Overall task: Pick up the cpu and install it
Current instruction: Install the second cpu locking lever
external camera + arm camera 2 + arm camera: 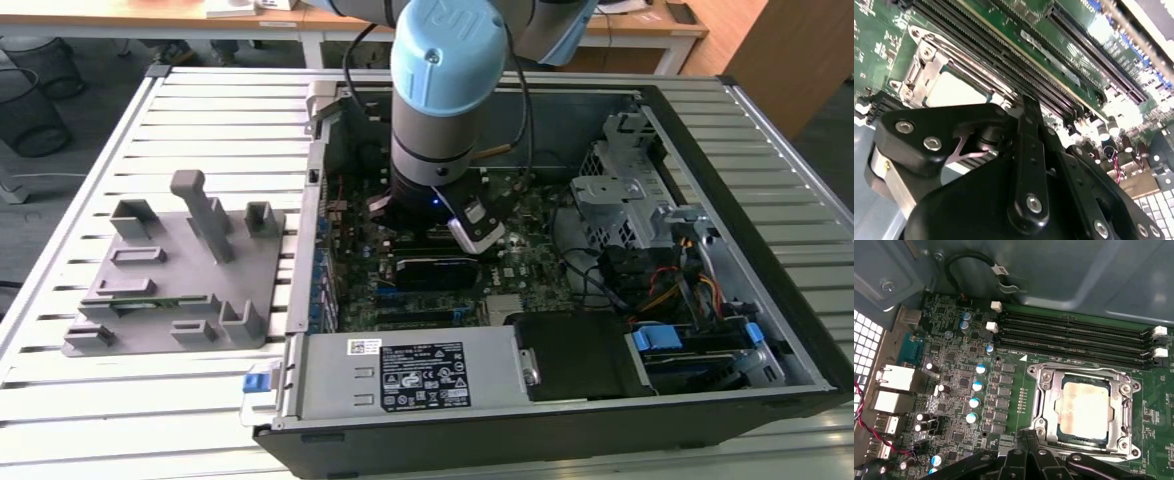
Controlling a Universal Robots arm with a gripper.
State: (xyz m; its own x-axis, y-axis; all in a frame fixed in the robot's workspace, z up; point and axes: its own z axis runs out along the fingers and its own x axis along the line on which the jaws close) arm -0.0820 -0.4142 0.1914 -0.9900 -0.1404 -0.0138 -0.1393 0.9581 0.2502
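The arm (pixel 447 100) reaches straight down into the open computer case (pixel 747 130), which lies on its side on a slatted metal table (pixel 80 400). The gripper (pixel 441 215) hangs just above the motherboard (pixel 534 260), near the middle of the case.

In the first wrist view the cpu (pixel 1085 410) lies flat inside the socket frame (pixel 1040 390), its pale metal top facing up and the metal frame surrounding it on all sides. The socket sits just beside the bank of memory slots (pixel 1074 330), whose white latches (pixel 996 305) stand at the slot ends. The black gripper linkage (pixel 1024 462) shows at the frame edge nearest the socket, close to it; contact with the frame cannot be confirmed.

In the second wrist view the cpu (pixel 956 92) again rests in the socket, partly hidden behind the gripper body (pixel 1004 190). The memory slots (pixel 1019 60) run alongside.

The fingers are pressed together; nothing is seen held in them.

On the table, toward the exterior view's left of the case, stands a grey parts fixture (pixel 180 270), well apart from the gripper. The power supply (pixel 400 375) occupies the case's near edge.
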